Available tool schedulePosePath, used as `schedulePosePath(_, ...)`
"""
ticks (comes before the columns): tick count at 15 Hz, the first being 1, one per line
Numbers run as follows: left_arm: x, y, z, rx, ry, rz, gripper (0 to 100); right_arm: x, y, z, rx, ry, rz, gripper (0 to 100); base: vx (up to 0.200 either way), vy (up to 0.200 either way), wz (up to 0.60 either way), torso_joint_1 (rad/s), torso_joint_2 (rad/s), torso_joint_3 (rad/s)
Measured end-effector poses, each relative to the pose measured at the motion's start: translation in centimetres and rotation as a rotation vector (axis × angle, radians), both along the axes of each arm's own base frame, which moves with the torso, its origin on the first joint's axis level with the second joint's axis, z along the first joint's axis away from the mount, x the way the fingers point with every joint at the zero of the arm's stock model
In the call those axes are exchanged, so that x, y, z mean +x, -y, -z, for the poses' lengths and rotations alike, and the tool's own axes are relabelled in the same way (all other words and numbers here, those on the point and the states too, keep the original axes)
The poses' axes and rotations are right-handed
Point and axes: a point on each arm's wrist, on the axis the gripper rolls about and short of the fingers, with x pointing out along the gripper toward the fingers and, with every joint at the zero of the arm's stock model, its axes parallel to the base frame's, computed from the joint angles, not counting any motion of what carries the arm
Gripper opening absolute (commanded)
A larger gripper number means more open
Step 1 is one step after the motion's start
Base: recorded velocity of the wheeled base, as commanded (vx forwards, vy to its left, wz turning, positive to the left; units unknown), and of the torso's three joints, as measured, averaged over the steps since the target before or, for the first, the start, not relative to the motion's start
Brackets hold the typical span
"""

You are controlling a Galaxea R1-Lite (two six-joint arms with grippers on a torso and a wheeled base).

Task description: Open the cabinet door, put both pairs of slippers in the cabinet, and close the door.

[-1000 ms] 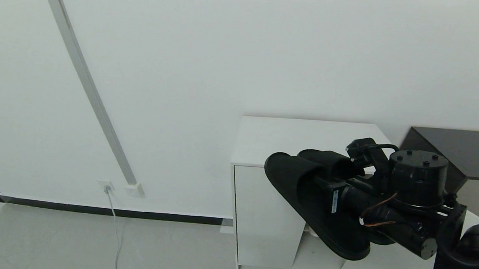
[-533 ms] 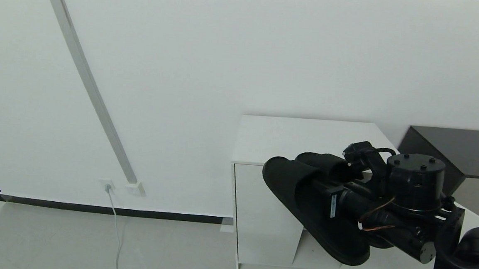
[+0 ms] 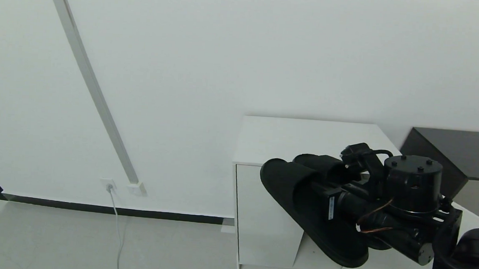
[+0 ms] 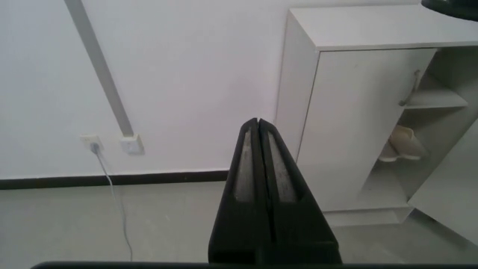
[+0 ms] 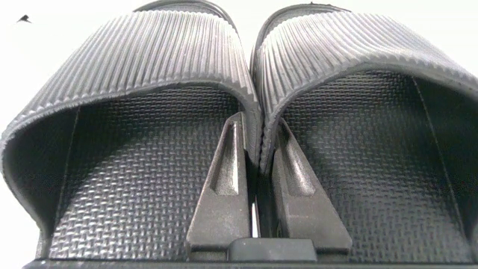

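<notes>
right gripper (image 5: 258, 179) clamped on the black slippers (image 3: 302, 196), pinching their two inner side walls together. The pair hangs in the air in front of the cabinet (image 3: 301, 140), clear of its front face. Cabinet's right compartment is open, with pale slippers (image 4: 403, 142) on a shelf inside. left gripper (image 4: 258, 172) has its fingers pressed together, nothing between them, off to the cabinet's left.

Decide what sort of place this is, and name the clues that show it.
Probably an indoor entryway, or a mock-up of one: a white shoe cabinet stands against a bare wall, pale slippers lie inside it, and a wall socket sits low above a smooth floor.
</notes>
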Motion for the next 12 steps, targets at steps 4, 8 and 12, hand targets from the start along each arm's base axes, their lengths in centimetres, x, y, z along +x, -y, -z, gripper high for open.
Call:
schedulePosePath(4,0.0,0.0,0.01,0.0,-0.001,0.0,0,-0.1,0.02,0.22,-0.004,-0.004,-0.001,0,0.0,-0.2,0.0,0.004,0.0,0.005)
schedulePosePath(8,0.0,0.0,0.0,0.0,0.0,0.0,0,-0.08,0.06,0.32,-0.007,-0.01,0.0,0,0.0,-0.2,0.0,0.005,0.0,0.002)
schedulePosePath(12,0.0,0.0,0.0,0.0,0.0,0.0,0,-0.07,0.03,0.37,-0.006,-0.009,-0.001,0,0.0,-0.2,0.0,0.004,0.0,0.002)
